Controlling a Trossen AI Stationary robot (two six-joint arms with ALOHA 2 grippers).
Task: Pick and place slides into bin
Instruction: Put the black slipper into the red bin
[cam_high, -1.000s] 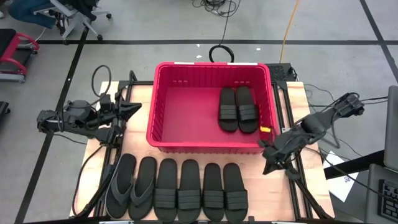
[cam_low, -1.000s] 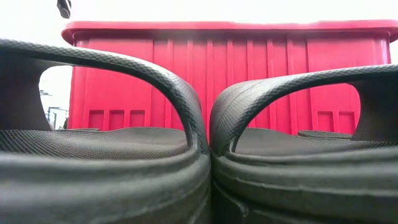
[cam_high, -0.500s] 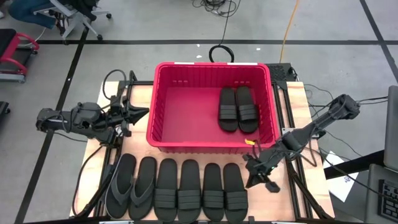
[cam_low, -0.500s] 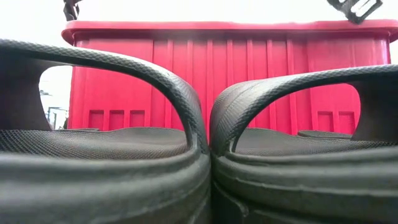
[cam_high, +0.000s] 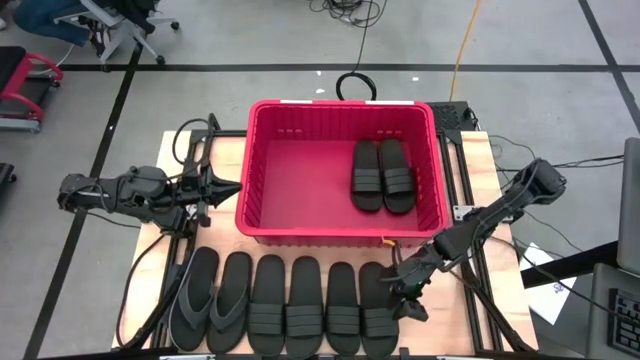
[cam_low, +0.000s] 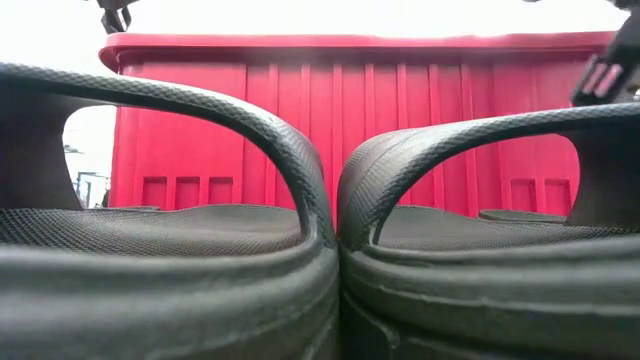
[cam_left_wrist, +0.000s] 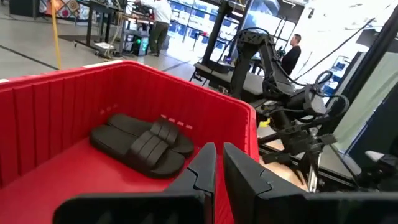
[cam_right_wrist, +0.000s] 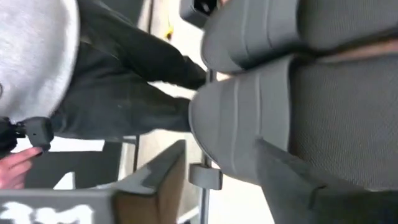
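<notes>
Six slides (cam_high: 285, 300) sit in a row on the desk (cam_high: 470, 160) in front of the bin (cam_high: 255, 185); two banded ones (cam_high: 382, 175) already lie inside it, right half.

Change over the last second: right tool (cam_high: 402, 293) swung from beside the bin's front-right corner down and across, now low over the rightmost banded slide (cam_high: 378, 296) in the row. Right wrist view shows two slides on its right, a person's legs on its left. The right tool's fingers are apart, still opening.

Left tool (cam_high: 222, 183) crept slightly toward the bin's left wall, fingers nearly together, holding nothing, parked.

Read: third pick is lining up, grasp not yet confirmed. Two of eight done.
</notes>
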